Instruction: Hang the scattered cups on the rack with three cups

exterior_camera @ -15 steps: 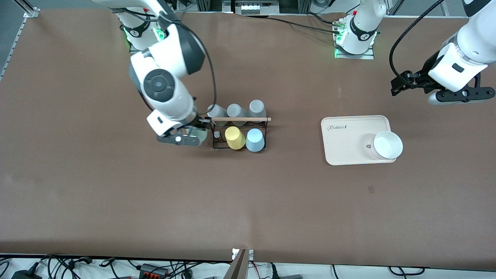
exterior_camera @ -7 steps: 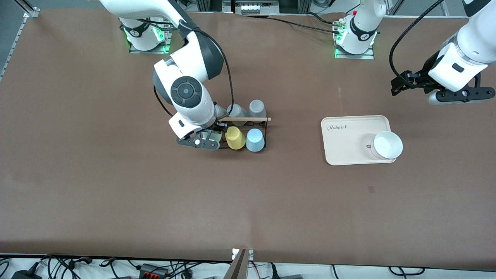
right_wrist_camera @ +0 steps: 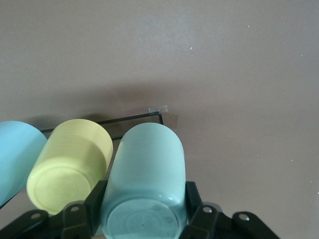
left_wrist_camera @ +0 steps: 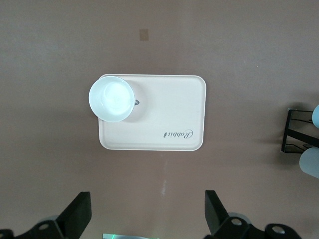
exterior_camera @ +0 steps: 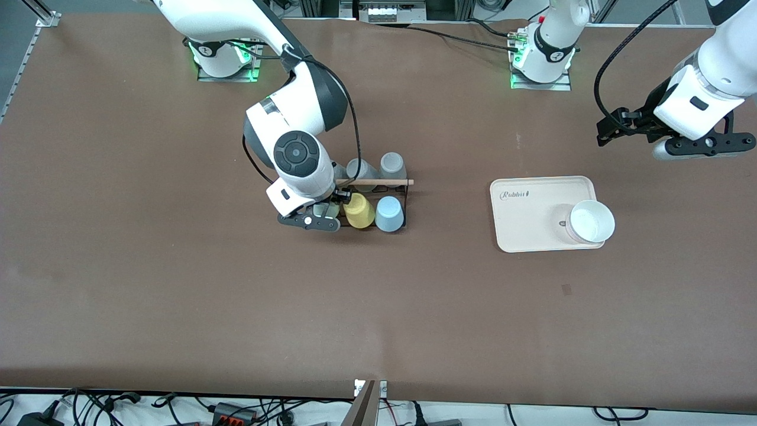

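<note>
The black wire rack [exterior_camera: 372, 181] with a wooden rod holds a yellow cup [exterior_camera: 358, 210] and the light blue cup [exterior_camera: 390, 213], both upside down. My right gripper [exterior_camera: 322, 214] is shut on the mint-green cup [exterior_camera: 326, 209], held bottom-up over the rack's end toward the right arm, beside the yellow cup. The right wrist view shows the fingers [right_wrist_camera: 94, 199] clamping the mint-green cup [right_wrist_camera: 147, 169], with the yellow cup [right_wrist_camera: 70, 169], the light blue cup [right_wrist_camera: 15, 154] and the rack's wire [right_wrist_camera: 134, 118] beside it. The peg under it is hidden. My left gripper [exterior_camera: 698, 145] waits open and empty in the air.
Grey cups [exterior_camera: 359, 168] stand on the rack's row farther from the front camera. A cream tray [exterior_camera: 535, 207] with a white bowl [exterior_camera: 592, 221] lies toward the left arm's end; the left wrist view shows the tray [left_wrist_camera: 169, 109] and bowl [left_wrist_camera: 112, 98] below the left gripper [left_wrist_camera: 147, 214].
My right gripper has carried the mint-green cup sideways from beside the rack to over its end, next to the yellow cup. The left arm has not moved.
</note>
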`<state>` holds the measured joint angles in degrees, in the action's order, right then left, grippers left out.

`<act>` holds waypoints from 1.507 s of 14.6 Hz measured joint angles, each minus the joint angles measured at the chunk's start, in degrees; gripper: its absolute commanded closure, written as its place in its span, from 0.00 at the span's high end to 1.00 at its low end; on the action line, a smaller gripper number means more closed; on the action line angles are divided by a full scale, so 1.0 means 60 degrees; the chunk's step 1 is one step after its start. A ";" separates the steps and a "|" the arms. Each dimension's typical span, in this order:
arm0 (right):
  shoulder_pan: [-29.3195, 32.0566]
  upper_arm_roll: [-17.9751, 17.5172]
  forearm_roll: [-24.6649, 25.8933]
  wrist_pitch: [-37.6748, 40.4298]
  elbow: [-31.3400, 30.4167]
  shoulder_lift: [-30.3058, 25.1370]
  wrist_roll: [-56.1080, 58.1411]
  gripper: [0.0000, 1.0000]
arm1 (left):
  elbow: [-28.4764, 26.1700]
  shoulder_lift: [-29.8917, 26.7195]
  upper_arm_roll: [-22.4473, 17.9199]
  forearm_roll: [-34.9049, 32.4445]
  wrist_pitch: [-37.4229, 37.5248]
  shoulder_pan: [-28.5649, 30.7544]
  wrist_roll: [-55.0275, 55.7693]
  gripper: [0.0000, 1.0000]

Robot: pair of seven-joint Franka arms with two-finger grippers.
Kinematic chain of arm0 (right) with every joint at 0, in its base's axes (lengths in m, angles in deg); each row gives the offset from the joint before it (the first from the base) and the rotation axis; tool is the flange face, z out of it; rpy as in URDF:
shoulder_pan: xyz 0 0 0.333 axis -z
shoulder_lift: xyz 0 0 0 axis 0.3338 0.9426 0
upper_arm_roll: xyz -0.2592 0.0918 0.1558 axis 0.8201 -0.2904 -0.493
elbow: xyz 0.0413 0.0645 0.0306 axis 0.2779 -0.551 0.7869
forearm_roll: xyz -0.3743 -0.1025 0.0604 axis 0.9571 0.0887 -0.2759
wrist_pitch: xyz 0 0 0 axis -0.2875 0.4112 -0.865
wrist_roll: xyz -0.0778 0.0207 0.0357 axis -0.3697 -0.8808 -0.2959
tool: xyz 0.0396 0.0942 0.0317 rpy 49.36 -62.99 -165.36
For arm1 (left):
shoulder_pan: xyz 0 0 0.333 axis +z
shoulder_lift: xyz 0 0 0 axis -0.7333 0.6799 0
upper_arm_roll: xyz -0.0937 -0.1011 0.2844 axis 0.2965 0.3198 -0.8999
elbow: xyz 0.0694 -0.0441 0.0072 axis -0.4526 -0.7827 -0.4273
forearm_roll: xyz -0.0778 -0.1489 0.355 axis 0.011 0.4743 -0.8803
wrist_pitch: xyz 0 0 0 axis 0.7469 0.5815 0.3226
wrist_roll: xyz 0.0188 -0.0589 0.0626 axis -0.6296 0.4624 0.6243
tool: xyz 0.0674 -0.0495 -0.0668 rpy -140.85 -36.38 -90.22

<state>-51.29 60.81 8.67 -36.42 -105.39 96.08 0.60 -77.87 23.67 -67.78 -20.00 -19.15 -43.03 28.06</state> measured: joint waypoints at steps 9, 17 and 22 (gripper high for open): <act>0.0008 0.0056 -0.0001 0.0000 0.0081 0.0050 -0.0012 1.00 | 0.0001 0.0000 -0.0003 0.0000 0.0006 0.0042 -0.0002 1.00; 0.1538 0.0309 0.0004 0.0792 0.0499 -0.1018 0.1736 1.00 | 0.0009 0.0000 -0.0007 0.0000 0.0006 0.0056 -0.0010 1.00; 0.3750 0.0342 0.0005 0.2235 0.0531 -0.2342 0.3715 1.00 | 0.0021 0.0000 -0.0008 0.0000 0.0006 0.0058 -0.0022 1.00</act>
<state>-28.80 62.86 8.70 -23.00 -102.20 82.03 22.90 -77.75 23.67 -67.83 -20.00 -19.11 -42.68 27.93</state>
